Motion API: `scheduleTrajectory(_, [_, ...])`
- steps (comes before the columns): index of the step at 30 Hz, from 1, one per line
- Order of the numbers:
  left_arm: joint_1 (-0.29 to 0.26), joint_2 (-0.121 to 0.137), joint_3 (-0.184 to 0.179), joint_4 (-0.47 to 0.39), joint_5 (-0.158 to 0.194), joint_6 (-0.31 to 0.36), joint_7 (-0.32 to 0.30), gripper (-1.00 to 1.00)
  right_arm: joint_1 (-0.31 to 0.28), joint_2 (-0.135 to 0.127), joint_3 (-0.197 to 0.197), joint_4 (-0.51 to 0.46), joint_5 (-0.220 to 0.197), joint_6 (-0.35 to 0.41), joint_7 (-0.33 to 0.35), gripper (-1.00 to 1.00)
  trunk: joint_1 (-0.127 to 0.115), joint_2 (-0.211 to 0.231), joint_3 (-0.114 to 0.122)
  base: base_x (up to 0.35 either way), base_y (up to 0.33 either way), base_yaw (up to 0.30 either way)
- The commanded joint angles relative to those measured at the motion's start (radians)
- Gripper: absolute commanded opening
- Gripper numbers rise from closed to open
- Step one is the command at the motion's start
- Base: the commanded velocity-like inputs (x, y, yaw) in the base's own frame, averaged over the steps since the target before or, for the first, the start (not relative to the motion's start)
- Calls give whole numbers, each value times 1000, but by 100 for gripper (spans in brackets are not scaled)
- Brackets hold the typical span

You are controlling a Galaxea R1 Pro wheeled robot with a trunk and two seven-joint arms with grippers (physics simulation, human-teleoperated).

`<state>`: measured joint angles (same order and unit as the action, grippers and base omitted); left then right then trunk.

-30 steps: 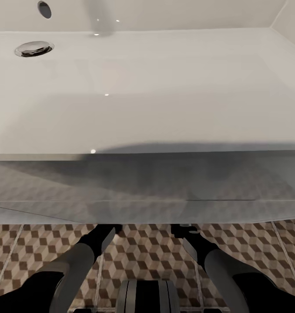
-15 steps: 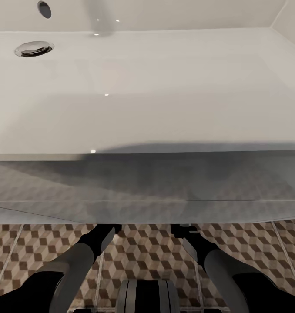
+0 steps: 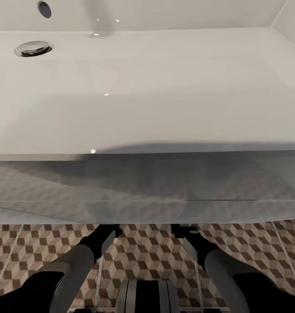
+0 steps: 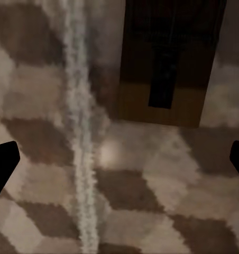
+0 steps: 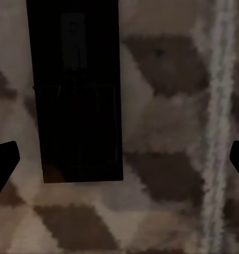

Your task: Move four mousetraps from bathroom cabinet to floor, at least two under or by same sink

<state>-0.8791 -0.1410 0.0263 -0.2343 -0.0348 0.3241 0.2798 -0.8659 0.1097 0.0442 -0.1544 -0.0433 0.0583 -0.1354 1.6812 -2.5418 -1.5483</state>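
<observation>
I look down on the white sink [image 3: 165, 87], its vanity front [image 3: 147, 187] and the cube-patterned floor [image 3: 143, 252] below. Both arms reach under the vanity, which hides their grippers in the head view. In the left wrist view a brown mousetrap [image 4: 169, 58] with dark metal parts lies flat on the tiles, ahead of my left gripper [image 4: 119, 164], which is open and empty. In the right wrist view a second mousetrap [image 5: 74, 95], dark in shadow, lies on the floor ahead of my right gripper [image 5: 119, 161], also open and empty. The cabinet is out of view.
The chrome drain [image 3: 33, 48] sits at the basin's far left. The vanity's lower edge hangs just above both forearms, the left arm [image 3: 78, 261] and the right arm [image 3: 217, 265]. Pale grout lines [image 4: 80, 132] run beside the traps. My base [image 3: 147, 298] is at the bottom.
</observation>
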Motion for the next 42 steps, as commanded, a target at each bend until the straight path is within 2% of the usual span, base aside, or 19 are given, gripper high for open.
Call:
scheduleTrajectory(1, [0, -1, 3, -2, -4, 6, 2, 100, 0, 0, 5, -2, -5, 6, -4, 100, 0, 0, -1, 0, 0, 0])
scheduleTrajectory(14, [0, -2, 3, -6, -5, -9, 2, 100, 0, -1, 5, -2, -5, 6, -4, 100, 0, 0, -1, 0, 0, 0])
scheduleTrajectory(28, [0, -2, 2, -17, -7, -125, -3, 100, 0, -2, 5, -2, -5, 6, -4, 100, 0, 0, -1, 0, 0, 0])
scheduleTrajectory(42, [0, -3, 2, -16, -6, -163, -2, 100, 0, -1, 5, -2, -4, 4, -4, 100, 0, 0, -1, -28, 0, 0])
